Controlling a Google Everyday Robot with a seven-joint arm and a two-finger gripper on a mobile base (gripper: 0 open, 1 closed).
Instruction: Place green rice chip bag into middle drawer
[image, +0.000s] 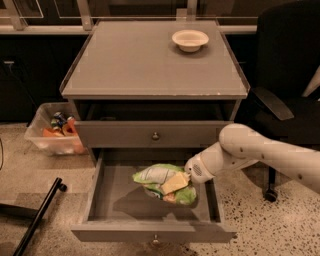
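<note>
The green rice chip bag (156, 176) is lime green with white patches and hangs inside the open middle drawer (120, 207), just above its flat grey floor on the right side. My gripper (176, 184) reaches in from the right on a white arm and is shut on the bag, its cream finger lying across the bag. The drawer is pulled out at the bottom of the grey cabinet, with a small knob on its front.
A cream bowl (190, 40) sits on the cabinet top (150, 65). A closed knobbed drawer front (155, 135) is above the open drawer. A clear bin (55, 132) of items stands at left, a black office chair (285, 70) at right, and a black bar (40, 215) lies on the floor.
</note>
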